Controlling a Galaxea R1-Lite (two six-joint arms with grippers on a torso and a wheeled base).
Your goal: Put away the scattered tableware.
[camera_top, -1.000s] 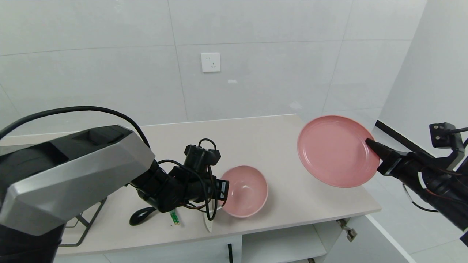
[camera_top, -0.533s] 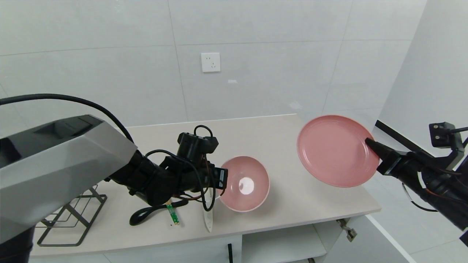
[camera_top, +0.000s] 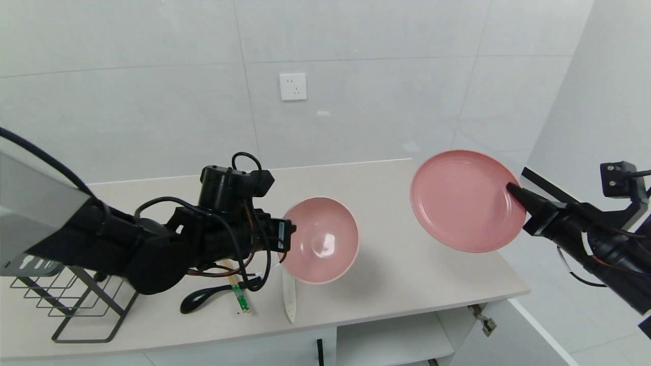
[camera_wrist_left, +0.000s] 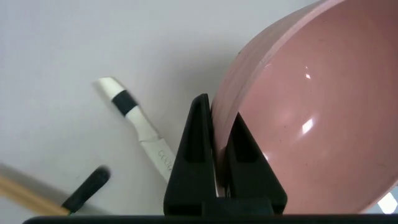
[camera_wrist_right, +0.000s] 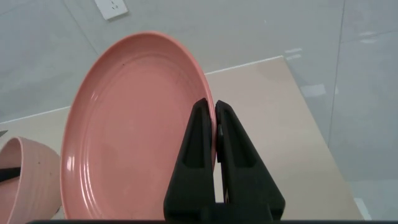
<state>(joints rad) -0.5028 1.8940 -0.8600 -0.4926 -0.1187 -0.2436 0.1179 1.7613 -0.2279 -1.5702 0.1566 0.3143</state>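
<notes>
My left gripper point(camera_top: 283, 241) is shut on the rim of a pink bowl point(camera_top: 321, 240), holding it tilted in the air above the counter point(camera_top: 402, 274); in the left wrist view the rim of the pink bowl point(camera_wrist_left: 311, 118) is clamped in my left gripper point(camera_wrist_left: 221, 146). Over the counter's right end, my right gripper point(camera_top: 511, 190) is shut on the edge of a pink plate point(camera_top: 460, 199), held tilted off the surface. The pink plate point(camera_wrist_right: 137, 130) fills much of the right wrist view, pinched by my right gripper point(camera_wrist_right: 214, 118).
On the counter below the bowl lie a white knife point(camera_top: 289, 296), a black spoon point(camera_top: 196, 300) and chopsticks point(camera_top: 239, 296). A black wire rack point(camera_top: 66, 300) stands at the left. A wall socket point(camera_top: 293, 86) is behind. An open shelf point(camera_top: 396, 345) sits under the counter.
My left gripper has lifted the pink bowl off the counter, tilted it and carried it up and left. The right gripper with the plate has risen slightly.
</notes>
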